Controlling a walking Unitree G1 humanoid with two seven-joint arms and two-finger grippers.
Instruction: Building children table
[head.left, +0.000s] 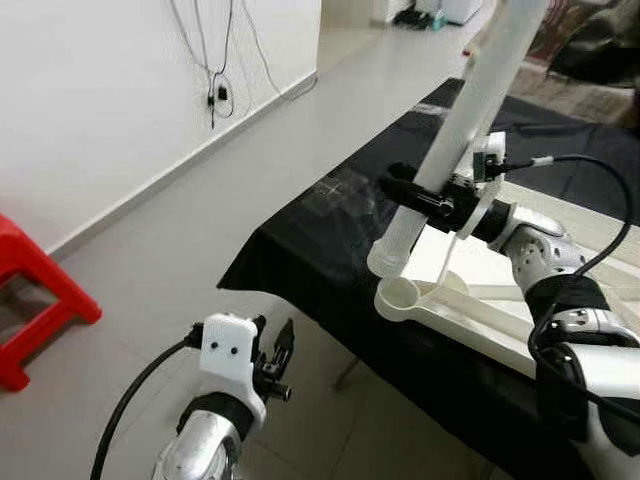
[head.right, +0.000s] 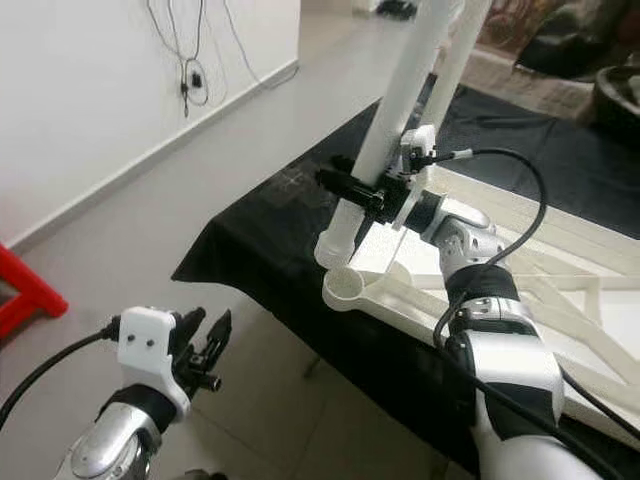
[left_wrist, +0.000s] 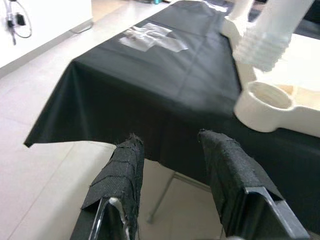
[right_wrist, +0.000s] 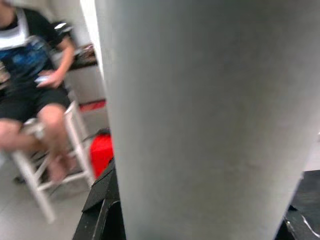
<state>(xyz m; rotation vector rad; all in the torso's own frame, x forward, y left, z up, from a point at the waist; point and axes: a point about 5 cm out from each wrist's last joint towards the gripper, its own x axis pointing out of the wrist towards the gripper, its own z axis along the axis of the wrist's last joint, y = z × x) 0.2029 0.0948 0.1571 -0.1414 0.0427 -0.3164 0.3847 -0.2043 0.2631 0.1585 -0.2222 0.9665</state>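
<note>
The right tool is clamped around a long white plastic table leg, whose threaded lower end hangs just above and slightly off the round white socket at the corner of the white table frame. The frame lies near the edge of the black-covered table. The leg's long axis is close to upright, so seating it likely needs lining up and lowering. The left tool, fingers apart and empty, hovers just off the table's edge, farther from the socket.
</note>
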